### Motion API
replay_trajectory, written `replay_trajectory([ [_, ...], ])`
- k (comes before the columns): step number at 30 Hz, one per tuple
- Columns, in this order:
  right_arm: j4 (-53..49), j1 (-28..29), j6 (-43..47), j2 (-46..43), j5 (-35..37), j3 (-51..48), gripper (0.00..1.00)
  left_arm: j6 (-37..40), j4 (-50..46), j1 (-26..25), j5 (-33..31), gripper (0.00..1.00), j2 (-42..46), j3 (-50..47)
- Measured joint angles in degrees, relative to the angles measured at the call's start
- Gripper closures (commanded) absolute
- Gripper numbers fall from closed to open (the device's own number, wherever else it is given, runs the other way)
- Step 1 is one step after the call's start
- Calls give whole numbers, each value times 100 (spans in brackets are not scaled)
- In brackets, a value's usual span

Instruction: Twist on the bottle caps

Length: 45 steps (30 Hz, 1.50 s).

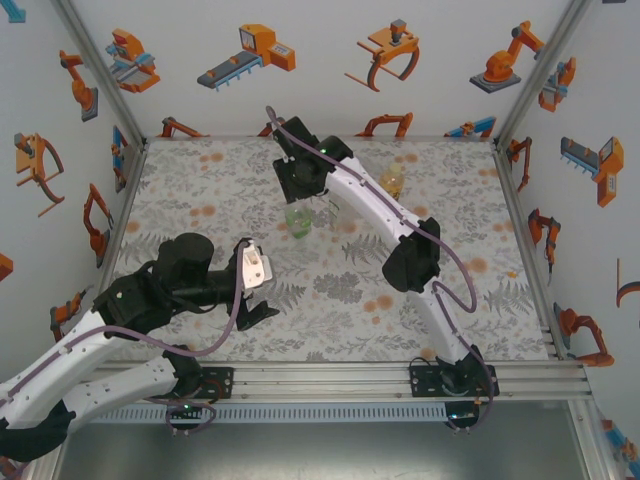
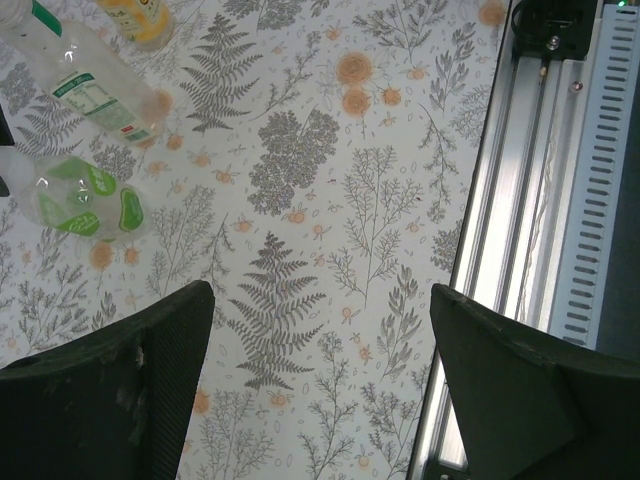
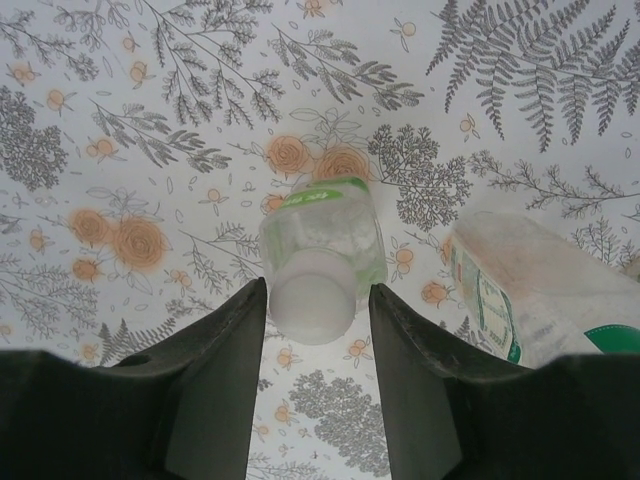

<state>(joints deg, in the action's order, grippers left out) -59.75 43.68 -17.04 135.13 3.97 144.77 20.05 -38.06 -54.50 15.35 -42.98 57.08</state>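
The squat green-tinted bottle stands upright at the middle back of the table, with a whitish bottle cap on its neck. My right gripper hangs over it, a finger on each side of the cap; the jaws stand slightly apart, with a thin gap showing on the right side. The clear bottle with the green-white label stands just beside it. The amber bottle is farther back right. My left gripper is open and empty above the near table.
The aluminium rail runs along the table's near edge, close to my left gripper's right finger. From the left wrist view the three bottles sit far off at the upper left. Patterned walls enclose the table.
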Motion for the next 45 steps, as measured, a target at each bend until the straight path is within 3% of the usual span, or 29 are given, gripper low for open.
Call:
replay_trajectory([
  [8,-11,0,-2,-57,0,136,51,-2,197,0,-111,15,-9,-166],
  [12,-138,0,20,-247,24,136,49,-39,474,0,-302,3,-7,-422],
  [18,-264,0,238,-1174,387,-251,32,-170,1082,11,-896,3,-17,-962],
  [20,-286,-7,337,-1659,616,-562,1,-219,1329,31,-1110,3,-46,-1115],
  [24,-291,-76,448,-2511,1003,-1200,1,-297,1727,168,-1438,3,-166,-1307],
  [34,-70,-855,597,-4594,1668,-3895,1,-767,2852,1143,-2232,3,-472,-1943],
  [45,1899,-2527,949,-6784,1740,-8083,1,-1281,3803,2699,-2887,3,-1220,-2365],
])
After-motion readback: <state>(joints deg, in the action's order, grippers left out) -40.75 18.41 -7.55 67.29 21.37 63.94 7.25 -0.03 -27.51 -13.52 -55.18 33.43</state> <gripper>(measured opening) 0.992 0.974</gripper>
